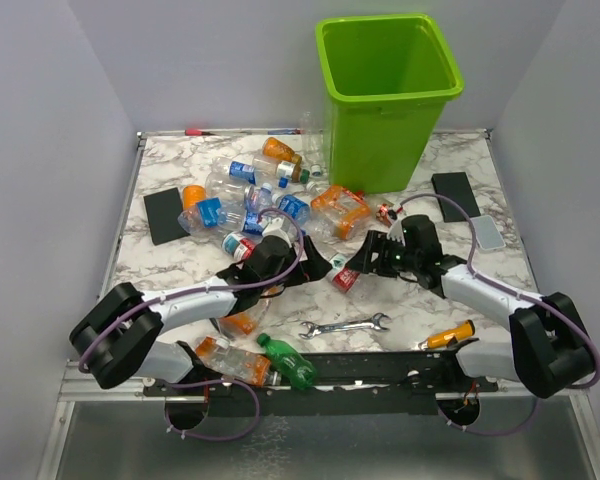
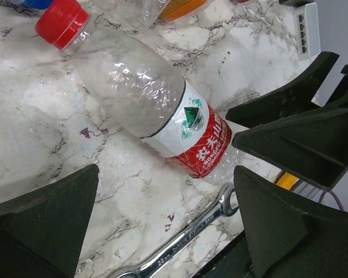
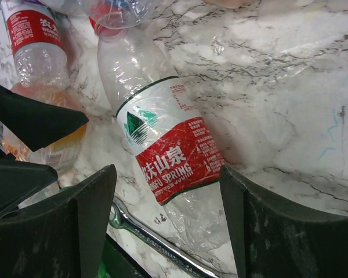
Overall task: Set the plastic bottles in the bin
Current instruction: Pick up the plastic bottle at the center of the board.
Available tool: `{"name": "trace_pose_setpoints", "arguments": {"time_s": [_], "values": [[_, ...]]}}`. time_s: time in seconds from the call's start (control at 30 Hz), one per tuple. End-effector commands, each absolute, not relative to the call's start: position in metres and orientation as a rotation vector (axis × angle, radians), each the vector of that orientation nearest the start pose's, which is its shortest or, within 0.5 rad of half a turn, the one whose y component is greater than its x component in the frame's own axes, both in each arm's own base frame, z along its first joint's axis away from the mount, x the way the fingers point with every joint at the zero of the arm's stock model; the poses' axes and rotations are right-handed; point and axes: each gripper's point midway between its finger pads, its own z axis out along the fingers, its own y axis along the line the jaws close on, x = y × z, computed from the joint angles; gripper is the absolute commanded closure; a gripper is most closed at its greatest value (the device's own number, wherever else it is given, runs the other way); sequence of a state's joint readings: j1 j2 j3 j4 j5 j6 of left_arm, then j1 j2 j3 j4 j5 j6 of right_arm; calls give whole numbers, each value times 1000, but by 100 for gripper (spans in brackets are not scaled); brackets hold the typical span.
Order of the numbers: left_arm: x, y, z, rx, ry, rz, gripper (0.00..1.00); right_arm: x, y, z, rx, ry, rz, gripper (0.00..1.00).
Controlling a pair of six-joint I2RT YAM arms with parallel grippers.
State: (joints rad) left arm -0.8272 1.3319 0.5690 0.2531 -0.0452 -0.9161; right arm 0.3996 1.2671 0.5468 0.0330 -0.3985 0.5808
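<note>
A clear crushed plastic bottle [image 3: 162,133] with a red-and-white label lies on its side on the white marbled table [image 1: 410,300], near the front middle. It is well apart from the tall lime-green plastic bin [image 1: 380,140] at the far side. The right tool [image 3: 168,174] straddles the bottle's labelled part, its fingers released and not clamping it. The left tool [image 2: 167,179] faces the same bottle, spread wide and grasping nothing. A silver wrench [image 1: 345,326] lies just beside the bottle. More plastic bottles [image 1: 270,195], clear and orange, are heaped left of the bin. An orange-handled screwdriver [image 1: 450,335] lies near the right arm's base.
</note>
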Motion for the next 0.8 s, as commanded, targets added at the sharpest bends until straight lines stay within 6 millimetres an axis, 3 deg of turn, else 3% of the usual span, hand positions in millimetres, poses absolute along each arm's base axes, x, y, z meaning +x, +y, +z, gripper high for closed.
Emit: {"name": "trace_pose_setpoints", "arguments": {"time_s": [0.0,0.17,0.3,0.4,0.57,0.77], "values": [[240,-312,101,-127,2239,-1042,1,249,222,70,-63,2397,993,24],[240,-314,94,-123,2258,-1031,1,232,237,62,-112,2431,976,24],[239,-307,91,-127,2255,-1005,1,224,232,51,-102,2475,886,21],[239,-297,93,-141,2242,-966,1,218,227,48,-134,2504,818,16],[240,-280,99,-137,2218,-883,1,208,236,52,-266,2534,763,11],[238,-268,108,-139,2190,-855,1,206,235,31,-308,2621,601,11]]}}
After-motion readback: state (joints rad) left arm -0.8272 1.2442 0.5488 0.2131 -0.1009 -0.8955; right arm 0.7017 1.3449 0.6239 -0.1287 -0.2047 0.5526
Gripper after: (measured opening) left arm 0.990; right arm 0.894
